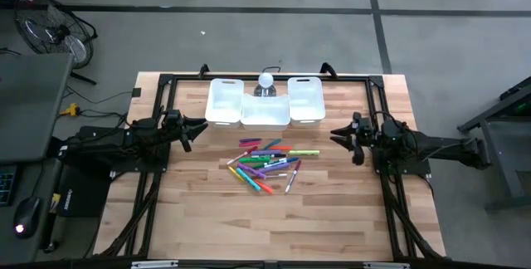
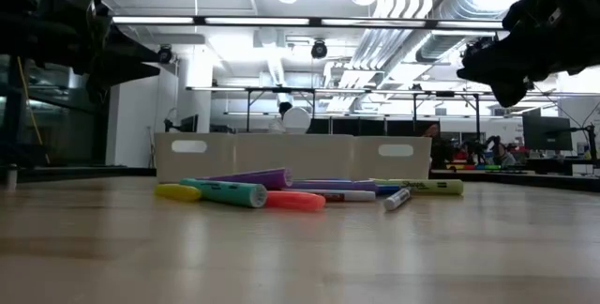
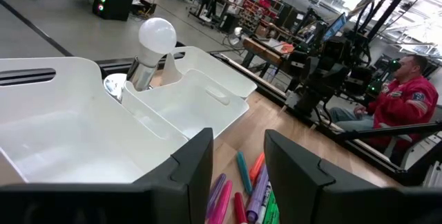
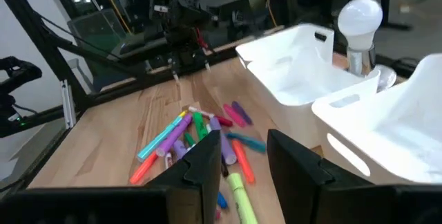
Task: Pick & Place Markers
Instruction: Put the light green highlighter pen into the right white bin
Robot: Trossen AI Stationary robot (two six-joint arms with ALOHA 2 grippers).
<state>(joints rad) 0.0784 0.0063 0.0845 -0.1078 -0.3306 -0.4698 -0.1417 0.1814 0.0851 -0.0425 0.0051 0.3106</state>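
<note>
1. Left end effector (image 3: 238, 172) and right end effector (image 4: 245, 158): fingers parted, empty.
2. Markers (image 1: 267, 163) heaped mid-worktop (image 1: 332, 219), before white bins (image 1: 265, 103).
3. Take an outlying marker first (less tangling).

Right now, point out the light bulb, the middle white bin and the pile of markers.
light bulb (image 1: 265, 80): high view, on its round white globe.
middle white bin (image 1: 265, 120): high view, on its near rim.
pile of markers (image 1: 267, 163): high view, on the middle of the pile, on the wooden table.
</note>
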